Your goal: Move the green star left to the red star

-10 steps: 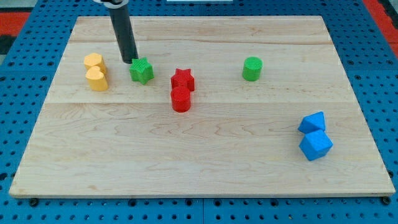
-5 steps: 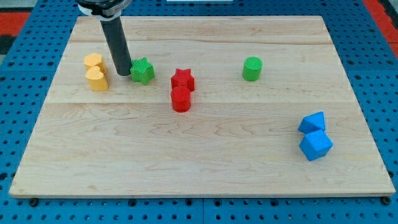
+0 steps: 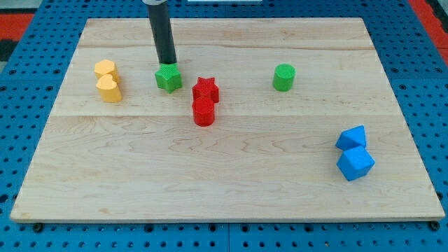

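Rod only, no jaws, nothing held: my tip point(image 3: 168, 64) at the top edge of the green star point(image 3: 169, 78). Green star just left of the red star point(image 3: 206, 89), a narrow gap between; remaining push rightward, calling for a tip placement on the star's left side.

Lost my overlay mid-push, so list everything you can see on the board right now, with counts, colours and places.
green star: 1, green, upper left-centre, just left of the red star with a small gap
red star: 1, red, centre-left
red cylinder: 1, red, touching the red star on its bottom side
green cylinder: 1, green, upper right-centre, alone
yellow blocks: 2, yellow, rounded, shape unclear, stacked top-to-bottom in the view at far left
blue blocks: 2, blue, faceted, touching, lower right
wooden board: 1, light wood, on a blue pegboard
my tip: 1, dark rod, at the green star's top edge
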Tool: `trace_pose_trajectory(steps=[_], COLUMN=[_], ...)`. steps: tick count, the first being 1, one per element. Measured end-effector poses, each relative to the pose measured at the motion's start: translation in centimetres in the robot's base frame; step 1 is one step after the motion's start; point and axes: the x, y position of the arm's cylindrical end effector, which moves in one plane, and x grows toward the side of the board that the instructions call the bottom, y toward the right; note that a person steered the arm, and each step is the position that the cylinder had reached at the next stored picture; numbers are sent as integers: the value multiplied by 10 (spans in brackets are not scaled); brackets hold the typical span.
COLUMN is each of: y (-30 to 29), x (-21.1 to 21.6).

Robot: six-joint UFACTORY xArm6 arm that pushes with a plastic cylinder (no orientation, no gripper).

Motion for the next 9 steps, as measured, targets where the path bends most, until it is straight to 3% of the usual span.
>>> trace_pose_trajectory(steps=[6,8,9], y=[0,-41,-114], x=[29,-44,-34])
